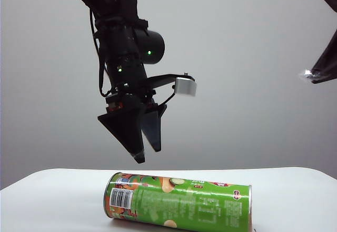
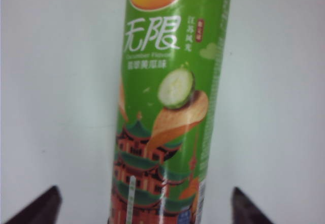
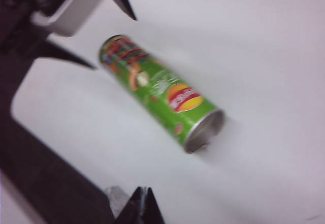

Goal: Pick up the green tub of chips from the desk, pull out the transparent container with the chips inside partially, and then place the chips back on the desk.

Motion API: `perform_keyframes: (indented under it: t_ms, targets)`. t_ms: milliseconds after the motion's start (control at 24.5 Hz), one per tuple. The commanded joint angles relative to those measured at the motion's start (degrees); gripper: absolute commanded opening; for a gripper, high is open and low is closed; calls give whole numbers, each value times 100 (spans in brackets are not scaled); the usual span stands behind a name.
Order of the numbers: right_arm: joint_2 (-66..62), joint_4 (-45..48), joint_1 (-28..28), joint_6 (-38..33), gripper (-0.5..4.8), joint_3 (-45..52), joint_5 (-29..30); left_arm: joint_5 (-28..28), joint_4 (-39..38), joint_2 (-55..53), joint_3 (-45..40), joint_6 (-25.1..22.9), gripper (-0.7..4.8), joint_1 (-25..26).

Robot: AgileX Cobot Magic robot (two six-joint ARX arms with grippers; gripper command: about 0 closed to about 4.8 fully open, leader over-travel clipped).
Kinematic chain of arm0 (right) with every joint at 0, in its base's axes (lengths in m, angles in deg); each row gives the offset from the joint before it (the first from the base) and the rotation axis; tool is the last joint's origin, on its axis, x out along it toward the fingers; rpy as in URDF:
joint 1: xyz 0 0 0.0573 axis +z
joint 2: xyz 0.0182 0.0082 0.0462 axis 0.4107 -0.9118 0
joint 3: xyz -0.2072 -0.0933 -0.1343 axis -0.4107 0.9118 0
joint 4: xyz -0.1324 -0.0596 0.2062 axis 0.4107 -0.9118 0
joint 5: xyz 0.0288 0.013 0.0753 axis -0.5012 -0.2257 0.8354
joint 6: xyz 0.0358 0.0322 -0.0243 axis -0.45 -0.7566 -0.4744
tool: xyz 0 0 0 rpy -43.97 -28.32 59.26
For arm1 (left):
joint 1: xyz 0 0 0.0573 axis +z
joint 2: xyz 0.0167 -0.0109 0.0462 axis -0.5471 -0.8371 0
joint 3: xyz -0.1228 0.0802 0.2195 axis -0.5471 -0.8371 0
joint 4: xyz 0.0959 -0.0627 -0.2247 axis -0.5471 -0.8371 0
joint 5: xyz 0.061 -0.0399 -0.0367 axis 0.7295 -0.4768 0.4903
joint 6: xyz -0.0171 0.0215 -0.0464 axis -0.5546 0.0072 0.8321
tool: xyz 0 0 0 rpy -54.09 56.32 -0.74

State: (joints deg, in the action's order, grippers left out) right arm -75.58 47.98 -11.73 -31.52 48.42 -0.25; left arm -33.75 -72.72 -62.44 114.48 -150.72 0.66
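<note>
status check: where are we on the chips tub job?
Done: nothing visible. The green tub of chips lies on its side on the desk, no transparent container showing at its silver end. In hand: left end effector hangs open above the tub, empty. Right end effector is shut, off to the side. Left: grasp, lift, pull the container partway, set down.

The green tub of chips [image 2: 170, 107] is lying on the white bench [image 2: 56, 82]. The left hand [image 2: 144, 203] is hovering spread, a dark fingertip [image 2: 38, 209] showing on each side of the tub.
</note>
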Motion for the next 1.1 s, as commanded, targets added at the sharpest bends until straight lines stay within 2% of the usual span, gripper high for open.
perform_keyframes:
  t_ms: [41,204,694,816,898,1061,1102]
  targets:
    - [15,-81,0,24,-6,-24,323,-50,39,-92,24,42,479,-48]
    - [15,-205,0,24,-6,-24,361,-59,127,-350,24,72,479,-101]
    - [17,-428,0,24,-6,-24,498,-15,385,-1231,20,579,479,-179]
    - [17,-424,0,24,-6,-24,463,225,756,-1233,-11,745,479,-201]
    - [17,-422,0,24,-6,-24,455,387,767,-1233,2,774,409,-201]
    - [17,-404,-2,24,-6,-24,437,505,682,-1231,2,813,393,-208]
    - [17,-372,-2,24,-6,-24,435,538,616,-1220,9,813,374,-208]
